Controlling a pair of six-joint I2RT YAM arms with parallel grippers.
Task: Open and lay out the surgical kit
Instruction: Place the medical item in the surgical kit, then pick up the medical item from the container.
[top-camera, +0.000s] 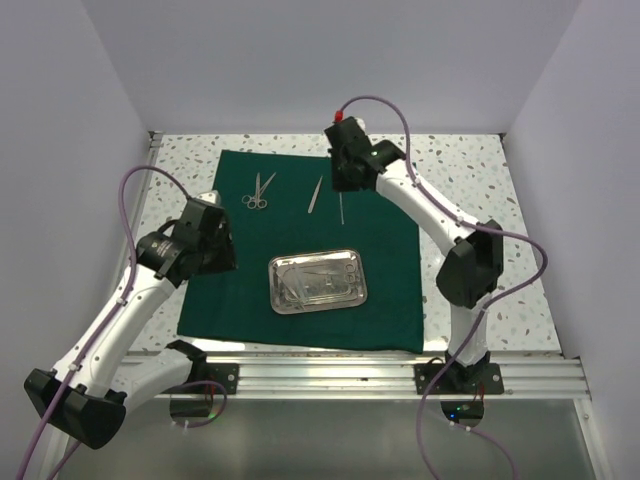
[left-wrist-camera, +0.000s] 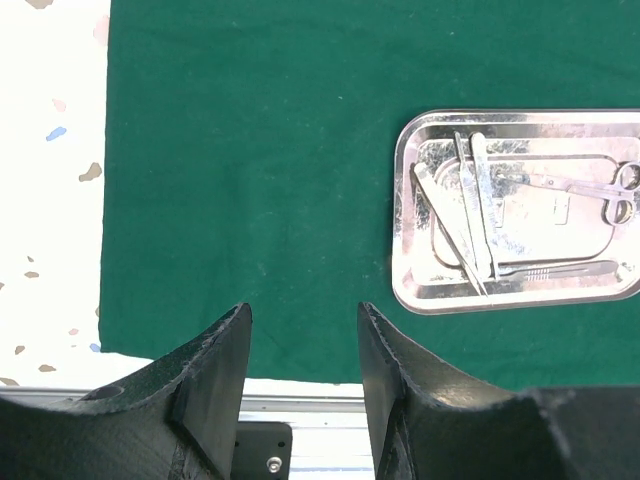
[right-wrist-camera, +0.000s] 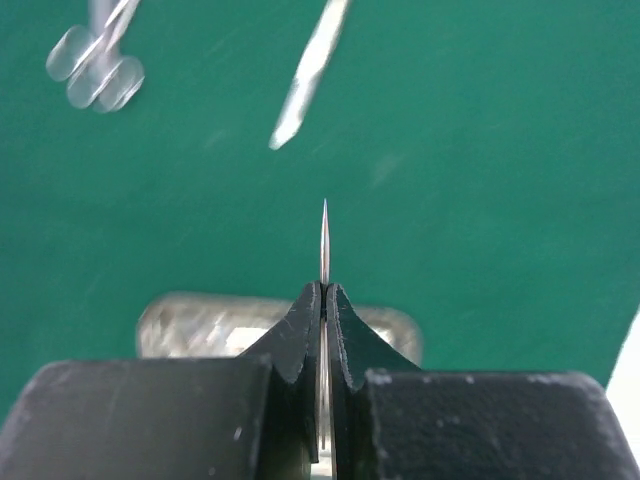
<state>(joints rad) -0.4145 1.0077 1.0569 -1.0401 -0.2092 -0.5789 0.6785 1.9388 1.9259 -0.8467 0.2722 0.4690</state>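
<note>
The dark green cloth (top-camera: 230, 290) lies spread flat on the table. The steel tray (top-camera: 276, 296) sits on it near the front centre and holds several slim instruments (left-wrist-camera: 482, 205). Scissors (top-camera: 259, 192) and tweezers (top-camera: 316, 194) lie on the far part of the cloth; both show blurred in the right wrist view, scissors (right-wrist-camera: 95, 70) and tweezers (right-wrist-camera: 310, 70). My right gripper (top-camera: 341, 190) is shut on a thin pointed silver instrument (right-wrist-camera: 324, 230) and holds it well above the cloth, right of the tweezers. My left gripper (left-wrist-camera: 303, 310) is open and empty over the cloth's left front part.
The speckled tabletop (top-camera: 480, 180) shows around the cloth. White walls close in the back and both sides. An aluminium rail (top-camera: 350, 375) runs along the front edge, also in the left wrist view (left-wrist-camera: 300, 405). The tray (right-wrist-camera: 200, 325) lies nearer the front than my right fingers.
</note>
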